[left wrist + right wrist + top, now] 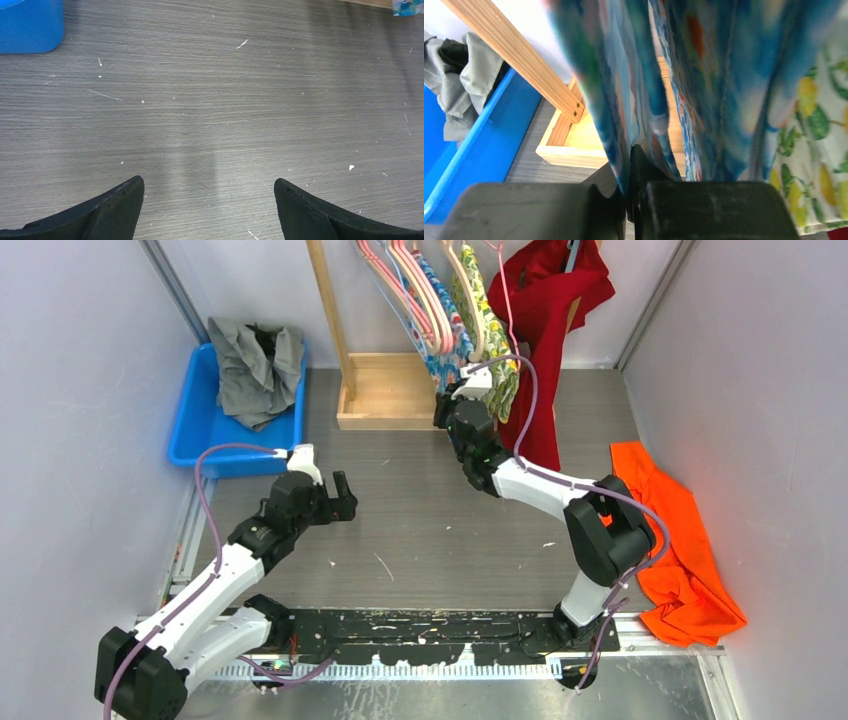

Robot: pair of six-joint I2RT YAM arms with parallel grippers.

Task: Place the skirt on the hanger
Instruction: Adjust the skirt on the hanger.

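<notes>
The blue patterned skirt (447, 348) hung under the pink hangers (425, 295) on the wooden rack (385, 390). The right gripper (633, 155) was clamped on its lower part. The left gripper (209, 200) hovered over the counter (225, 100), fingers wide apart.

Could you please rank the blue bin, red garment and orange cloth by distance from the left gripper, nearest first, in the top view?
From the left gripper:
1. Blue bin, back left.
2. Red garment, hanging at back right.
3. Orange cloth, far right.
</notes>
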